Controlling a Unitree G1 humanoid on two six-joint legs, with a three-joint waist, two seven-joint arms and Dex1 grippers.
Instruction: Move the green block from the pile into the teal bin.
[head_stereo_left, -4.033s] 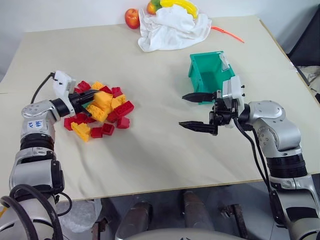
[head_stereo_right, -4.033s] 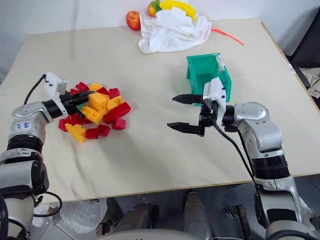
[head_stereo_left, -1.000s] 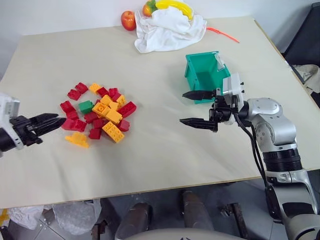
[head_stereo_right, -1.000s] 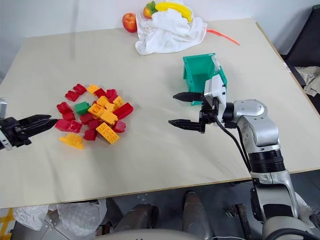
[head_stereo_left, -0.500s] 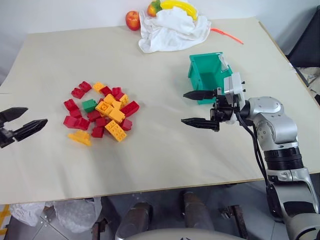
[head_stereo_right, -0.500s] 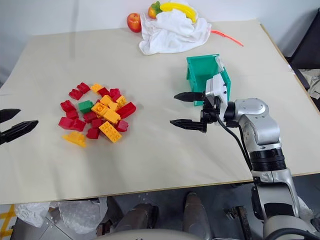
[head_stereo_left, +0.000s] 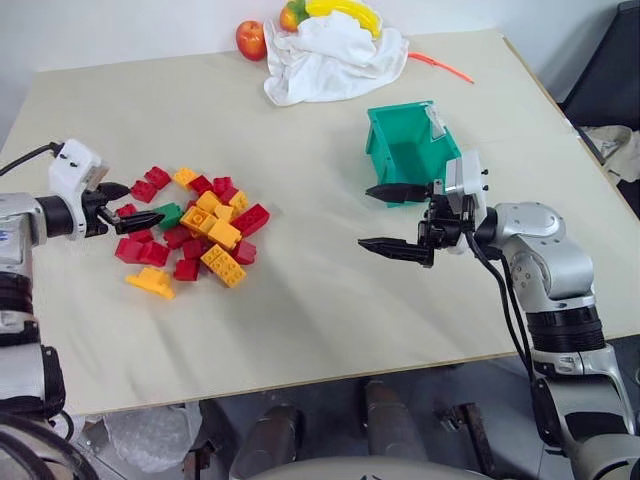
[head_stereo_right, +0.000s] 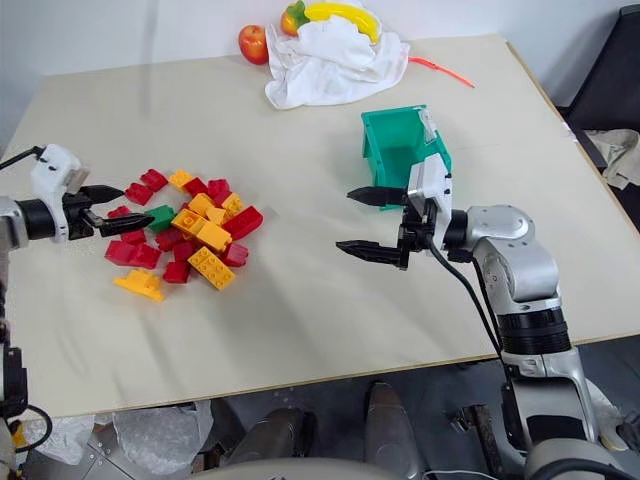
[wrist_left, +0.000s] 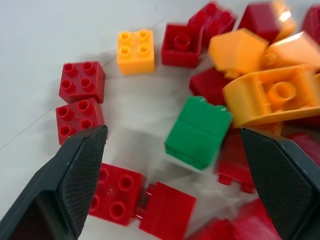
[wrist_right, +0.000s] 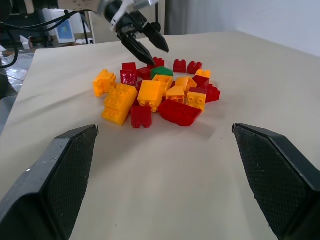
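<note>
**Inspector A:** Position of the green block (head_stereo_left: 168, 214)?

**Inspector B:** It lies on the table (head_stereo_left: 300, 300), at the left edge of the pile (head_stereo_left: 195, 232) of red and yellow-orange bricks. In the left wrist view it rests on its side among red bricks, with an orange piece beside it. Nothing grips it.

**Inspector A:** Left gripper (head_stereo_left: 128, 206)?

**Inspector B:** At the pile's left edge, pointing toward the green block. The fingers are spread wide and hold nothing; in the left wrist view the block sits between the two fingertips, apart from both.

**Inspector A:** Right gripper (head_stereo_left: 395, 220)?

**Inspector B:** Held above the table just in front of the teal bin (head_stereo_left: 405, 150), pointing toward the pile, well apart from it. Fingers spread wide, empty.

**Inspector A:** The bin?

**Inspector B:** Open-topped, on the right half of the table, white label at one edge. No bricks visible inside.

**Inspector A:** Other items?

**Inspector B:** A white cloth (head_stereo_left: 330, 55) at the far edge, with an apple (head_stereo_left: 250, 40) and a banana (head_stereo_left: 345, 10) beside it.
</note>
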